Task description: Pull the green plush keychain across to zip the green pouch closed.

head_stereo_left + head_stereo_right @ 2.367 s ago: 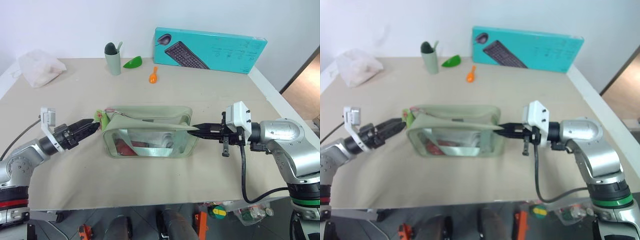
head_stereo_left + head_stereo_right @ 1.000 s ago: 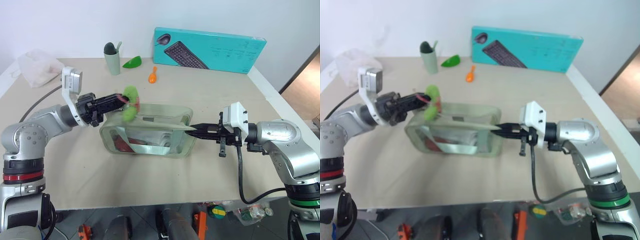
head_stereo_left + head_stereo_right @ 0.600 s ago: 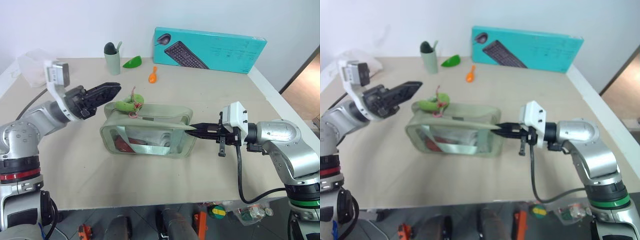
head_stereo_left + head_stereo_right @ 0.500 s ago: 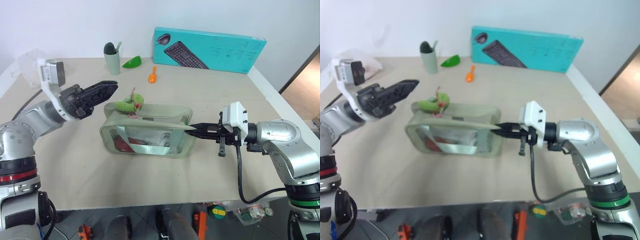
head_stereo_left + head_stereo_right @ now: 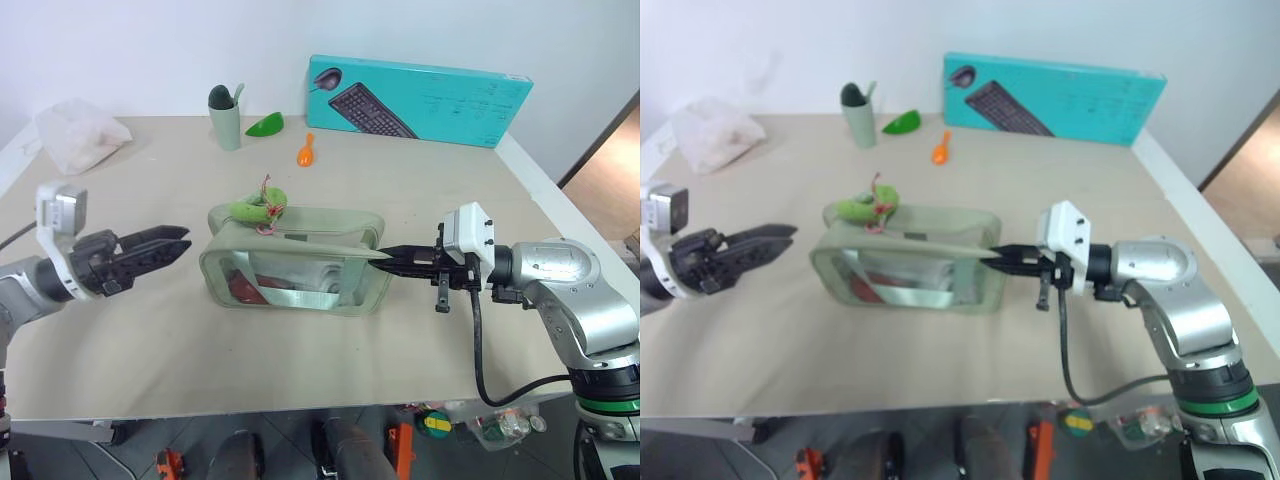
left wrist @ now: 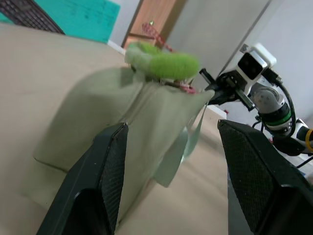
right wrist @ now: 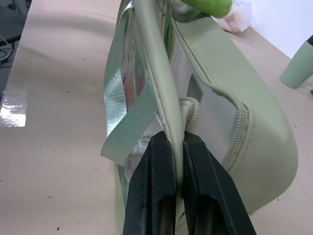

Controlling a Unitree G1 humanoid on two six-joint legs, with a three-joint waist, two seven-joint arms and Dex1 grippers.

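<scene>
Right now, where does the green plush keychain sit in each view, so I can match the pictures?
Left eye view: green plush keychain lies on the green pouch's top, at its far left corner.
Right eye view: same corner of the pouch.
Left wrist view: on the pouch's top edge, beyond the open left tool.
Right wrist view: at the pouch's far end.
Shared landmark: the pouch.

a lab-like test room: bare white wall, paper-covered table, boxed keyboard.
</scene>
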